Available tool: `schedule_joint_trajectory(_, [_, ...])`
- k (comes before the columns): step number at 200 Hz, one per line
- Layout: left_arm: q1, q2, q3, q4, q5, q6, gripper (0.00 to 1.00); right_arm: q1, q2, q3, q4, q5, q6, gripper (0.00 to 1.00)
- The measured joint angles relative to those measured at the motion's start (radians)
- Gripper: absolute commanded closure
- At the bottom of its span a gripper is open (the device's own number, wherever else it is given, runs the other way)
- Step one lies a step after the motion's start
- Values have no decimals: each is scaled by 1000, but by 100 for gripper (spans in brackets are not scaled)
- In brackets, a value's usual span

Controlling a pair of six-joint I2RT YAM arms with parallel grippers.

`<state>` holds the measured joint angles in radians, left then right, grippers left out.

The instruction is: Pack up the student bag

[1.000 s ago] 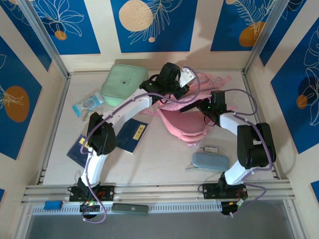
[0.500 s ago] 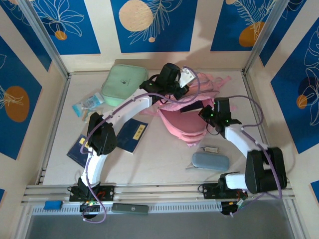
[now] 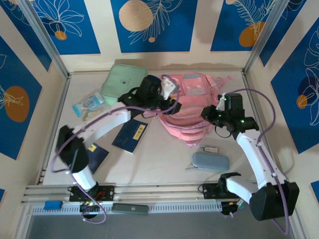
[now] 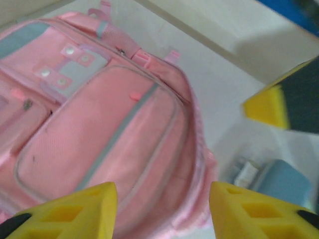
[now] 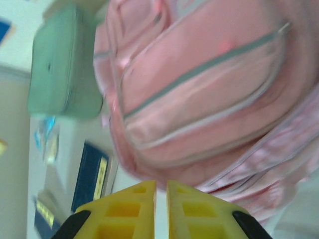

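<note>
Pink fabric marks the student bag (image 3: pixel 192 122), which lies flat on the table (image 3: pixel 164 167), close to both grippers and a little right of the middle. Its pale front panels face up and its straps point to the far right. The left gripper (image 3: pixel 169 94) hangs over the left edge of the bag. In the left wrist view its yellow fingers (image 4: pixel 75 209) stand clearly apart with nothing between them. The right gripper (image 3: pixel 212 115) is at the right edge of the bag. Its yellow fingers (image 5: pixel 122 209) are almost together, with only a thin slit between them, and they hold nothing. A mint green case (image 3: pixel 121 82) lies just left of the bag at the far side. A dark blue booklet (image 3: pixel 130 135) lies nearer, to the left. A blue-grey case (image 3: pixel 210 161) lies near the right arm's base, apart from the bag.
</note>
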<state>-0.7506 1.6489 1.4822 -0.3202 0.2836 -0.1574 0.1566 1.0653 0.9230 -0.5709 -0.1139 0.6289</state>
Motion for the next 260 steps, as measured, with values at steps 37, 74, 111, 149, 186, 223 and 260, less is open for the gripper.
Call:
schedule_joint_trajectory(37, [149, -161, -258, 13, -50, -147, 37, 181, 78, -12, -12, -59, 20, 69])
schedule_joint_trajectory(74, [306, -168, -447, -56, -145, -217, 30, 365, 125, -88, 83, -45, 90, 57])
schedule_joint_trajectory(111, [408, -135, -507, -60, -185, -238, 25, 470, 199, -99, 151, 3, 140, 52])
schedule_joint_trajectory(149, [448, -20, -507, -25, -192, -240, 16, 483, 201, -99, 164, 31, 138, 50])
schedule_joint_trajectory(186, [453, 30, -557, 29, -194, -256, 12, 446, 167, -99, 157, 35, 137, 50])
schedule_joint_trajectory(223, [457, 25, -579, 61, -177, -257, 11, 396, 124, -109, 149, 32, 137, 50])
schedule_joint_trajectory(260, [432, -23, -643, 127, -156, -298, 10, 355, 109, -121, 132, 31, 130, 50])
